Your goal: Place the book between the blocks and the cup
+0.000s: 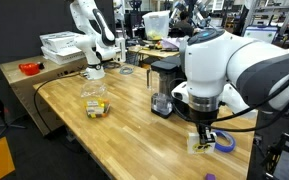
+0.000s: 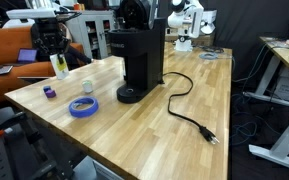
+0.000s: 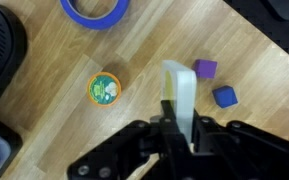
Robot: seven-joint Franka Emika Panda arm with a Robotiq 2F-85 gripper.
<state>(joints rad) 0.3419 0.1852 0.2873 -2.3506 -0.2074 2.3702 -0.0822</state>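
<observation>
My gripper (image 3: 179,125) is shut on the book (image 3: 179,92), a flat white booklet held upright on edge. The gripper also shows in both exterior views (image 1: 204,133) (image 2: 55,52), with the book (image 2: 60,68) showing its yellow-green mark. It hangs just over the wood table near a blue tape ring (image 3: 94,9). A small round cup (image 3: 106,88) with a green-orange top stands left of the book, also seen in an exterior view (image 2: 86,86). The blocks (image 1: 94,104), yellowish and multicoloured cubes with a clear container, lie far off beyond the coffee machine.
A black coffee machine (image 2: 139,55) stands mid-table, its cord (image 2: 189,110) trailing over the wood. A purple cube (image 3: 205,69) and a blue cube (image 3: 224,96) lie right of the book. The tape ring (image 2: 83,106) lies near the table edge. A second robot arm (image 1: 92,40) stands at the far end.
</observation>
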